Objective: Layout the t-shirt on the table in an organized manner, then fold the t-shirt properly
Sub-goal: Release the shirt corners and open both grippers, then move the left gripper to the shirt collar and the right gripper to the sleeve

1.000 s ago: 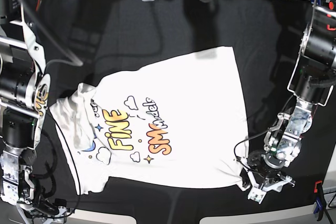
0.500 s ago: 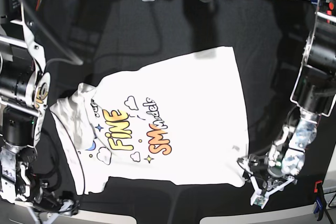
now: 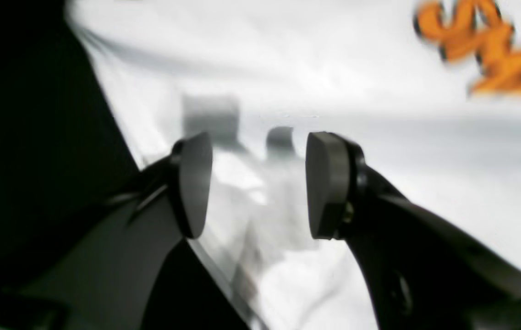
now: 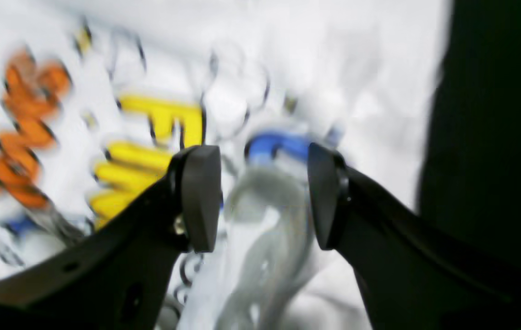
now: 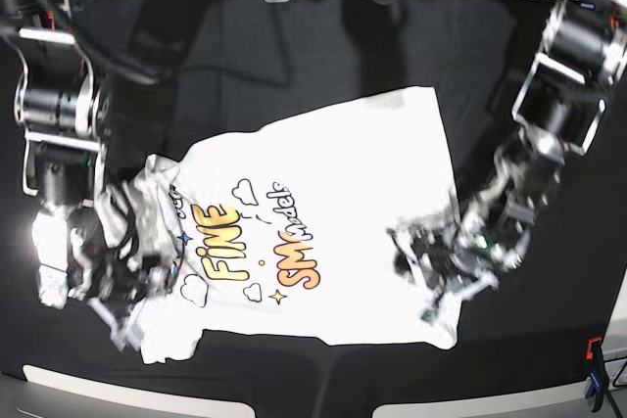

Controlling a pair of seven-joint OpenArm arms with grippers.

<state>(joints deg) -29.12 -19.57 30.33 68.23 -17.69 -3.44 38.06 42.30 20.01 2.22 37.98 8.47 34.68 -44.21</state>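
Left wrist view, nearest first: the left end effector (image 3: 258,183) stands with its pads clearly apart, a bunched fold of white cloth lying between them but not pinched; it grips nothing that I can see. Beyond it the t-shirt (image 3: 333,68) runs smooth toward the orange lettering, with the black tabletop (image 3: 26,114) to one side.

In the right wrist view the right end effector (image 4: 264,197) is likewise open, its pads astride a raised ridge of fabric near the blue and yellow print; whether they touch the ridge I cannot tell through the blur.

From the base view, the t-shirt (image 5: 323,212) lies print-up in the middle of the tabletop (image 5: 294,56), mostly flat, rumpled at the sleeve end under the right arm and at the hem corner under the left.

The shirt looks light, soft and limp, so it should drape and drag rather than slide as a sheet. My judgement is to pinch at hem corners and shoulder seams, catching only one layer, and pull outward low.

Against a second ago, both arms have come in off the bare tabletop and over the cloth, and the right end effector's gap has narrowed somewhat; the shirt's outline is much as it was.
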